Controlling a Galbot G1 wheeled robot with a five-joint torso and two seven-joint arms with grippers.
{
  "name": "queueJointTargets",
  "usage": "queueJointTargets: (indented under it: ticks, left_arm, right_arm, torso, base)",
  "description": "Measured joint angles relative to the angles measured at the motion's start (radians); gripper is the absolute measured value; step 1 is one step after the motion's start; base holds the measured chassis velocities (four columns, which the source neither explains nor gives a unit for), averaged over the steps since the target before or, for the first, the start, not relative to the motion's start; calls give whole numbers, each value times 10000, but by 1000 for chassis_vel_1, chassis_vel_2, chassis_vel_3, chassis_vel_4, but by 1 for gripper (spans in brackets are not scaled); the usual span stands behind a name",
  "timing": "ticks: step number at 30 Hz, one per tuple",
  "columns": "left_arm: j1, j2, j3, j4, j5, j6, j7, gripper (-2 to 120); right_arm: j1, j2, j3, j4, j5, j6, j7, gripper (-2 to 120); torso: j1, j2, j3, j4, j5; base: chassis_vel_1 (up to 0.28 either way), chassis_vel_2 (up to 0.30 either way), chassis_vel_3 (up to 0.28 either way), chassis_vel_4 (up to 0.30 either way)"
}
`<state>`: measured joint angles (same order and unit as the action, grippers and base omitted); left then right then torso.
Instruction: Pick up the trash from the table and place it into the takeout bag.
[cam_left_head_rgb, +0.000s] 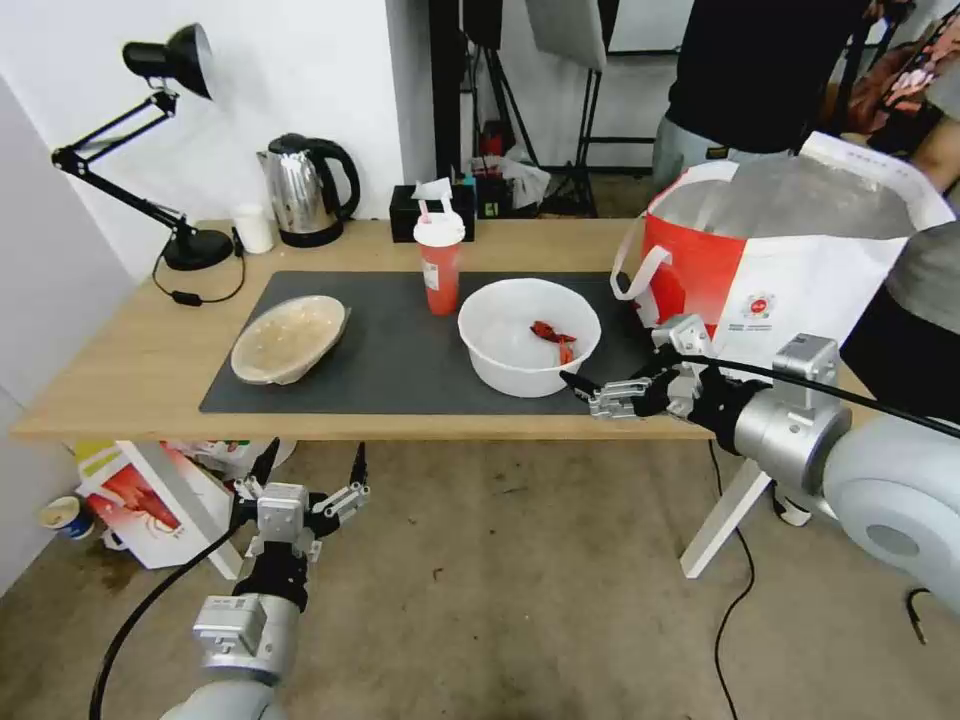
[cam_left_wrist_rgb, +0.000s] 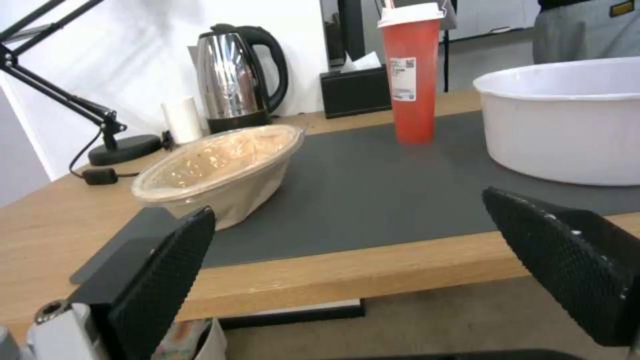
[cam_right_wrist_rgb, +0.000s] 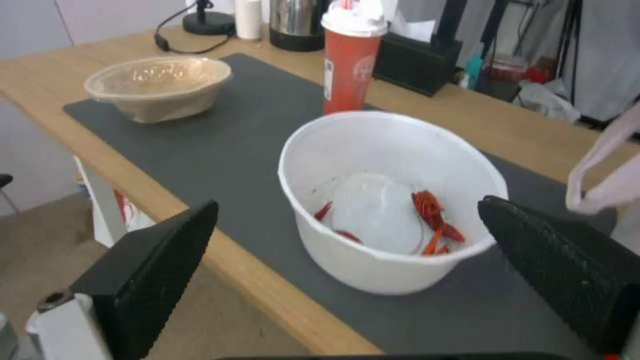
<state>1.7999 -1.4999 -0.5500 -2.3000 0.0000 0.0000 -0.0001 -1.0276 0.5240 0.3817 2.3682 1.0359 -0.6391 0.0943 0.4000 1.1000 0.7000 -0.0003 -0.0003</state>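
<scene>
surface of light wood carries a dark-grey mat in the head view, and on the mat sit 3 pieces of trash: a shallow tan bowl toward the robot's left, a red lidded straw cup upright in the middle toward the back, and a large white bowl with red scraps just right of the cup. the takeout bag stands open at the right end of the surface, foil lining showing. the right pincer hangs at the near edge of the surface, just beside the white bowl, spread and holding nothing. the left pincer sits low in front of the surface, over the floor, spread wide and empty.

left wrist view: both black fingers stand far apart in front of the surface's edge; the tan bowl is nearest, the red cup and white bowl lie beyond, a steel kettle behind.

right wrist view: the spread fingers frame the white bowl without touching it; a white bag handle hangs at the side.
</scene>
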Motion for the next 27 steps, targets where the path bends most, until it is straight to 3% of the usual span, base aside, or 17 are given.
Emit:
queueJointTargets:
  ticks: [16,20,27]
  left_arm:
    - [0,0,0,0,0,0,0,100]
    - [0,0,0,0,0,0,0,100]
    - [0,0,0,0,0,0,0,100]
  right_arm:
    - [3593,-7,-2365,-1843,-529,140,-2043,100]
    - [5064,-11,-3300,-2582,-732,198,-2847,100]
    - [6079,266,-4034,-3075,-830,125,-3241,100]
  torso:
    - [1,1,0,3,3]
    - [1,0,0,5,3]
    - [-1,1,-1,0,4]
  base:
    - [0,0,0,0]
    - [0,0,0,0]
    - [0,0,0,0]
